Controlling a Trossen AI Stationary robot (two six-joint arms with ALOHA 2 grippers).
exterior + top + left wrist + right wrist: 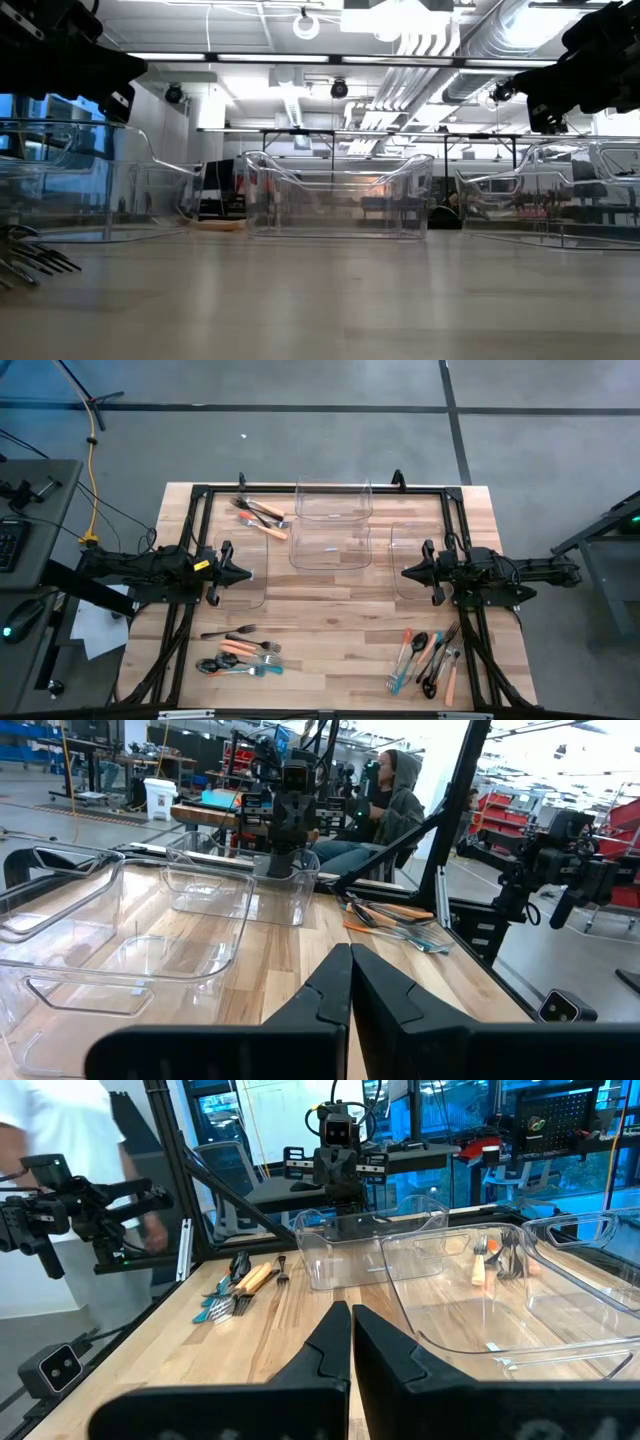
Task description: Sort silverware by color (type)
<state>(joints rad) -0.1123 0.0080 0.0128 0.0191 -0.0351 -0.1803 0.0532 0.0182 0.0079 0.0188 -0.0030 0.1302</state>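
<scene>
While both the left gripper [246, 574] and the right gripper [405, 572] hover mid-frame with fingers pressed together and empty, sorting seems not begun: silverware [243, 653] lies in lower-left, lower-right and upper-left piles outside the clear bins [332, 500], so next a gripper must open over one piece.

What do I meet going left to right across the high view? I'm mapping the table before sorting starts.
Left gripper, shut → silverware pile at the front left → two clear bins in the middle → silverware pile at the front right → right arm's wrist.
</scene>
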